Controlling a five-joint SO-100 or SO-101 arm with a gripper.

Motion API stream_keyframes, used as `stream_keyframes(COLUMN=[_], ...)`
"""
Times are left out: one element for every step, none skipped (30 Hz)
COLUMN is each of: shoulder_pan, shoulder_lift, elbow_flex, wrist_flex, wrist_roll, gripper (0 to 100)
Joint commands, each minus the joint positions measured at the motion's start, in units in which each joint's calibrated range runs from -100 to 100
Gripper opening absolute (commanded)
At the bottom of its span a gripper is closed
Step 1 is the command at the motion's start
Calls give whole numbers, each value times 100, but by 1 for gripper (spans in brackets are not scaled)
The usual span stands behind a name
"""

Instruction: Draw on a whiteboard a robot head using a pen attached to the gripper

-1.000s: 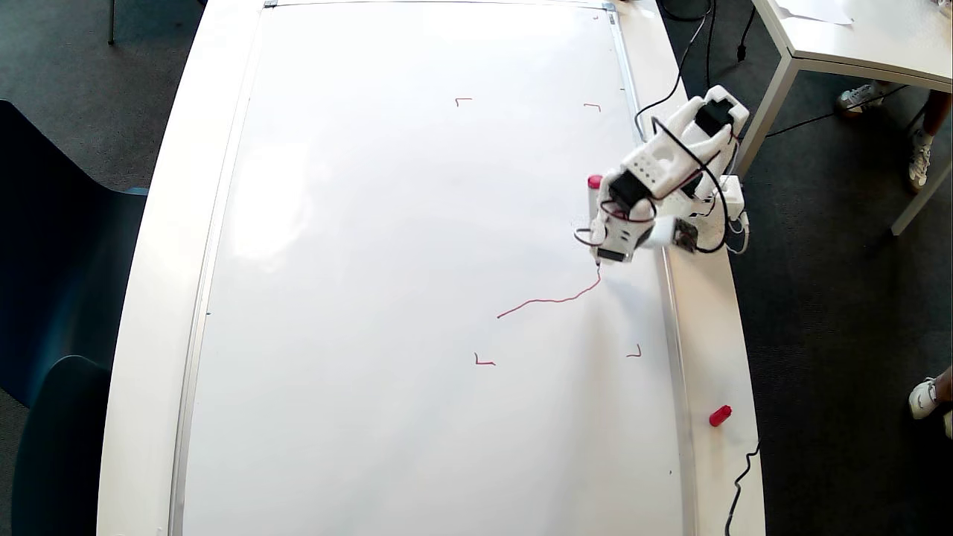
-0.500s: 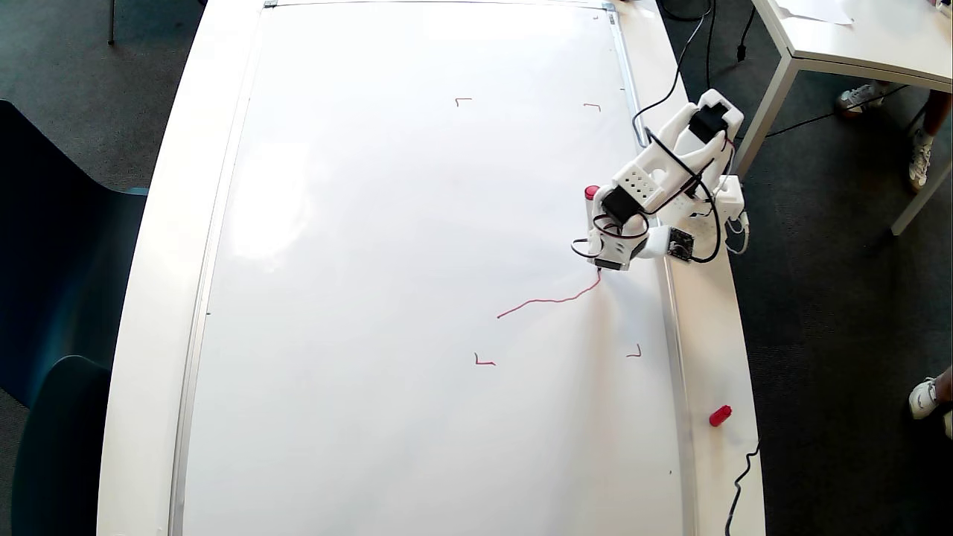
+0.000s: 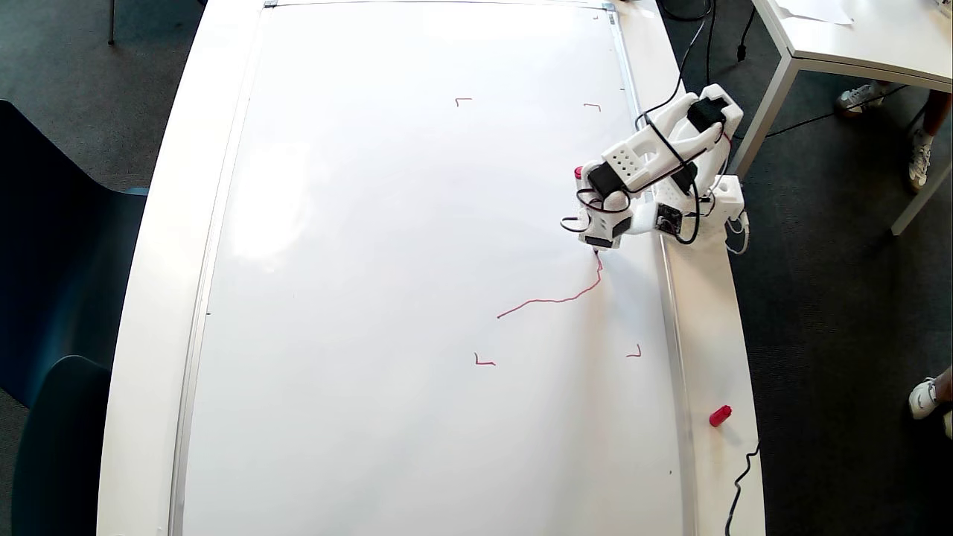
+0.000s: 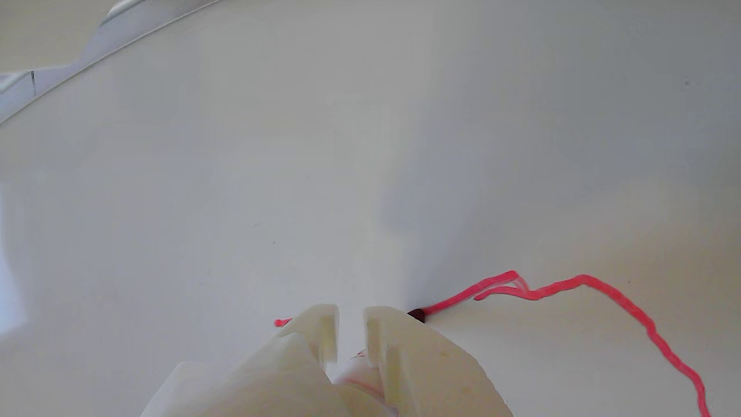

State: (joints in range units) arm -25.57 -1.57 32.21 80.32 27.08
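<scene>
Whiteboard (image 3: pixel 372 298) covers the table; only one wobbly red line (image 3: pixel 555 299) of the head drawn, between corner marks. Gripper (image 4: pixel 351 324) nearly closed, clamping pen (image 4: pixel 362 370), tip on board at line's end. Best kept: even pressure, slow strokes, inside marks.

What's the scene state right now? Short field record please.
surface: whiteboard, four red corner marks
drawing: robot head barely begun, one wobbly red line, no closed outline
pen: pen tip on board at the line's end
gripper: gripper holds pen, near the board's right edge in overhead view
loose item: red cap on table off the board
</scene>
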Motion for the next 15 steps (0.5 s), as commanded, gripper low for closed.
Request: stream_keyframes(shoulder_pan=[505,601,807,932,1028,1139,1352,1441,1544,1632,1735,1934,2030,2140,2229], shoulder_lift=[-7,-7,-7,-7,-7,-7,-7,-7,-7,-7,-7,-7,-7,-7,-7], elbow_flex=[43,52,52,52,52,52,52,52,52,52,43,7,-11,-20,-20], wrist_flex=[39,39,39,48,48,48,152,239,308,343,361,361,361,361,361], wrist_roll=[225,279,380,439,493,547,659,713,756,788,825,901,949,1002,1061], gripper=[1,1,1,1,1,1,1,1,1,1,1,1,1,1,1])
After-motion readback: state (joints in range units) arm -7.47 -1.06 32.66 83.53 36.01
